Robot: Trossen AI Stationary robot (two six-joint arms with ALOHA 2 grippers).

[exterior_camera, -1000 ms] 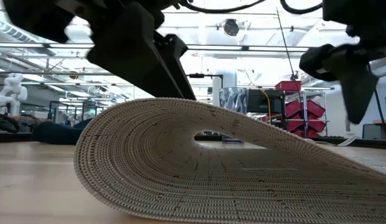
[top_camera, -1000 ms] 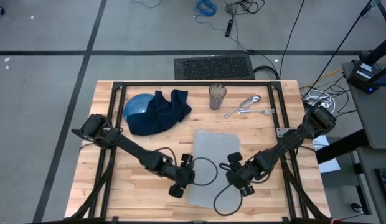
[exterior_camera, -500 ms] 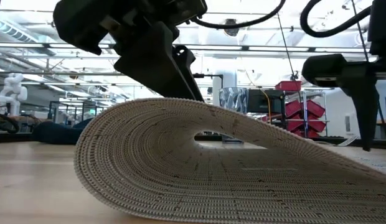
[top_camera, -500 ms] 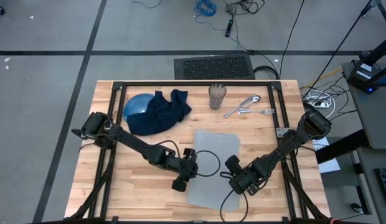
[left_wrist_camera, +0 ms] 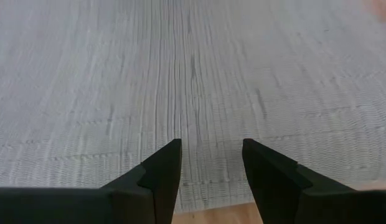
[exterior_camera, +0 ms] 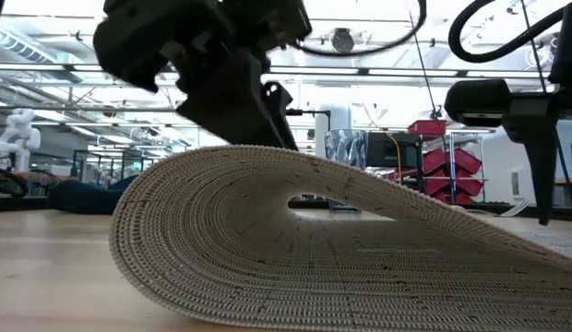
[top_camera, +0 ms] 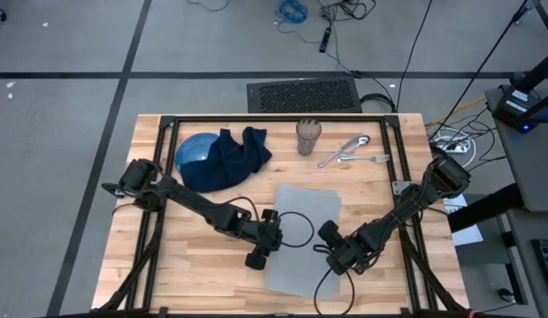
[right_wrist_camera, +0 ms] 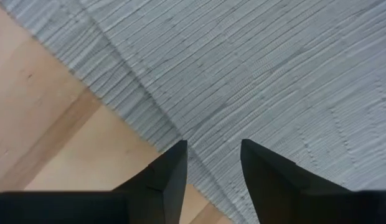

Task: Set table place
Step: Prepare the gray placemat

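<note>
The grey placemat (top_camera: pixel 302 231) lies on the table (top_camera: pixel 194 265) near its front middle. In the low view its near part (exterior_camera: pixel 268 231) arches up in a hump, while its near edge and far part rest on the wood. My left gripper (top_camera: pixel 254 259) stands open at the mat's left edge (left_wrist_camera: pixel 205 186), slanting down. My right gripper (top_camera: pixel 338 262) stands open, pointing down over the mat's right edge (right_wrist_camera: pixel 149 118). My left gripper (exterior_camera: pixel 268 120) comes slanting down from the table's left onto the hump of the mat. The hump hides its fingertips, so I cannot tell whether they touch. My right gripper (exterior_camera: pixel 544 184) points down with one fingertip (exterior_camera: pixel 544 219) just above the mat. Whether it touches, I cannot tell.
At the far left a navy napkin (top_camera: pixel 232 157) lies bunched over a blue plate (top_camera: pixel 193 152). A cup (top_camera: pixel 308 137) and cutlery (top_camera: pixel 353 150) sit at the far middle and right. A black cable loops over the mat (top_camera: pixel 296 231). Bare wood shows at the near left.
My right gripper has rolled about its own axis, so the low view now shows it edge-on, and has sunk a little toward the mat. My left gripper has shifted toward the table's right, over the mat's left edge. The mat keeps its hump.
</note>
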